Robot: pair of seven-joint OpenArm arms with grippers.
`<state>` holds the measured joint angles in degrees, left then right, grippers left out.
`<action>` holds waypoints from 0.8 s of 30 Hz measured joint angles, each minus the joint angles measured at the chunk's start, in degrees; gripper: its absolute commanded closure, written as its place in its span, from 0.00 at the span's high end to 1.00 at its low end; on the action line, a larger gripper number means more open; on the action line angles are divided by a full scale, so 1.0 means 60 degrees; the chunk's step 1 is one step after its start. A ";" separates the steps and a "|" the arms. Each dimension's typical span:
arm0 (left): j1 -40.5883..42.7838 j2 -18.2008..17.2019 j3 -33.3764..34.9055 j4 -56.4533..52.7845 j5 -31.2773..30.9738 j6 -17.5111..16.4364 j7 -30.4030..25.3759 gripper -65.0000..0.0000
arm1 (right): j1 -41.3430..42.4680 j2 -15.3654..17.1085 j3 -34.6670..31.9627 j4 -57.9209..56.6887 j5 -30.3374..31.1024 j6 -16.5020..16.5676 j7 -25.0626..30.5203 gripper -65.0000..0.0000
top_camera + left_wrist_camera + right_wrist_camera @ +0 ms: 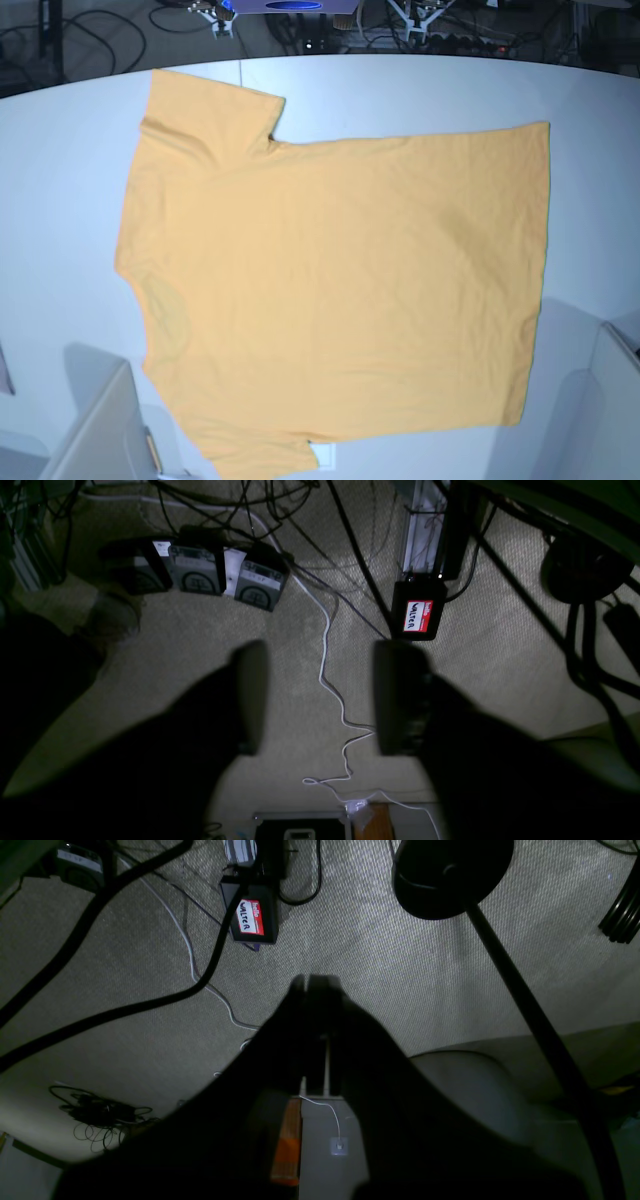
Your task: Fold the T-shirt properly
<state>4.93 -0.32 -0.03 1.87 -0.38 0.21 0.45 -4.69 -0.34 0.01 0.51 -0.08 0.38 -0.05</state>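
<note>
1. The T-shirt [330, 290] lies spread flat, plain side up, on the white surface [60, 210]. In the base view the collar end is toward the left and the hem toward the right. No fold is made yet, as far as I can judge.

2. The left gripper [320, 697] is partly open, nothing between its fingers. Below it are carpet [200, 645], a white cable [327, 680] and a black box with a red label [418, 611]. The T-shirt is nowhere near it in its wrist view.

3. The right gripper [306, 982] is pressed narrow and appears empty. Ahead of it lie carpet, dark cables and a round black base [452, 875], again with no cloth.

4. Risk: both grippers hang off the surface, so either arm could catch the surface edge or a cable on its way in.

5. Risk: the right gripper must spread before it reaches the fabric, otherwise it would push the cloth instead of pinching it.

6. Risk: the lower sleeve [260, 455] sits at the near surface edge. A drag there could pull the T-shirt off or bunch it.

7. Risk: a grasp of only one layer would leave the fold crooked.
</note>
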 measured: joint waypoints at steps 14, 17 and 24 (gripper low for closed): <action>0.0127 -0.0007 0.0091 0.0011 0.0055 0.0000 -0.0113 0.00 | -0.0138 0.0004 -0.0007 0.0018 -0.0004 0.0000 0.0040 0.00; 0.0142 -0.0007 0.0091 0.0007 0.0055 0.0000 -0.0102 0.00 | -0.0353 0.0004 -0.0029 0.0463 -0.0004 0.0000 0.0025 0.00; 0.0259 -0.0208 0.0091 0.0087 0.0055 0.0000 -0.0164 0.00 | -0.0918 0.0160 -0.0029 0.1100 -0.0029 0.0000 0.0018 0.00</action>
<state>6.48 -1.56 0.51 2.39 -0.05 0.21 -0.54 -10.20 0.62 -0.16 7.11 -0.25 0.38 0.05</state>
